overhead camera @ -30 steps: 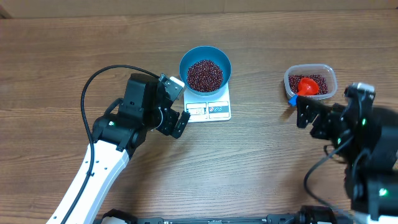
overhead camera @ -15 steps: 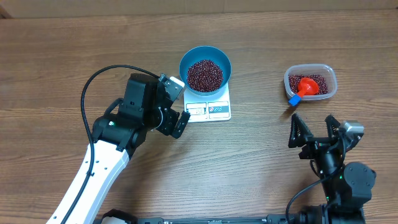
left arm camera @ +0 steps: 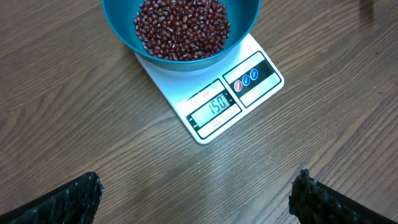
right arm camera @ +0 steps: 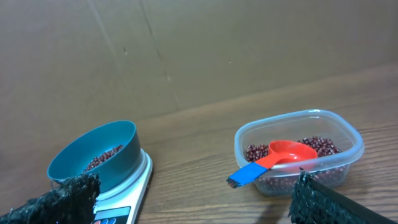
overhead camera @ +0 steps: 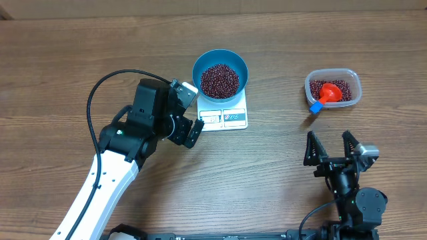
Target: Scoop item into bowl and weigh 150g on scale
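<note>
Overhead, scale (overhead camera: 233, 120) points its display end toward the robot; left gripper (overhead camera: 195, 108), right gripper (overhead camera: 327, 141) released.

scale (overhead camera: 225, 118) to tub (overhead camera: 358, 88): bare table (overhead camera: 280, 127), passable | scale's left: left claw (overhead camera: 192, 112) blocks

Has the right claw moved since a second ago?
Yes. The right claw has drawn back from the clear tub, toward the bottom of the overhead view.

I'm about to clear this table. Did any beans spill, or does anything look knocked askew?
Nothing stands out. The beans sit inside the blue bowl, which rests on the scale; the red scoop lies in the clear tub. No loose beans show on the table.
</note>
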Motion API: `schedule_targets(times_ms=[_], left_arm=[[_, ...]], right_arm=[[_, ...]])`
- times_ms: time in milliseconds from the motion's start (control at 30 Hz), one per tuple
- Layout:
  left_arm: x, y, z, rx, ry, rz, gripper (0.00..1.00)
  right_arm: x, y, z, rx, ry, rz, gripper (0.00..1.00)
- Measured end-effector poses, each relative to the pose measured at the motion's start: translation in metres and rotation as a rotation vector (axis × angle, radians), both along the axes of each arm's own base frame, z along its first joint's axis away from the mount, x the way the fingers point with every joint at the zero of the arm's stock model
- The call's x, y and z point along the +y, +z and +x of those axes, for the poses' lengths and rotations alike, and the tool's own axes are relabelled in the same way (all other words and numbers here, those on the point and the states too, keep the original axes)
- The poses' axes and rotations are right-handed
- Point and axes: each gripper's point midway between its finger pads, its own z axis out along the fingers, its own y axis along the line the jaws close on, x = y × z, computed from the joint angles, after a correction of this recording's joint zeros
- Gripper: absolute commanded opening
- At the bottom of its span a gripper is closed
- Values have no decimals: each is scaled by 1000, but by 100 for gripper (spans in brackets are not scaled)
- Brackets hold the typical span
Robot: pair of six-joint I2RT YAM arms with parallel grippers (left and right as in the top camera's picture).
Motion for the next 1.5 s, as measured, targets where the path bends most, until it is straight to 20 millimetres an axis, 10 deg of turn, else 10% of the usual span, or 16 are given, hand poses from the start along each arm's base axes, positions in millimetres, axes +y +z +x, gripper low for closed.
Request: schedule_targets(times_ms=[1500], left_arm=[[0, 0, 0, 0, 0, 0, 100]], right_arm=[[0, -7, 3, -24, 1, -2, 100]])
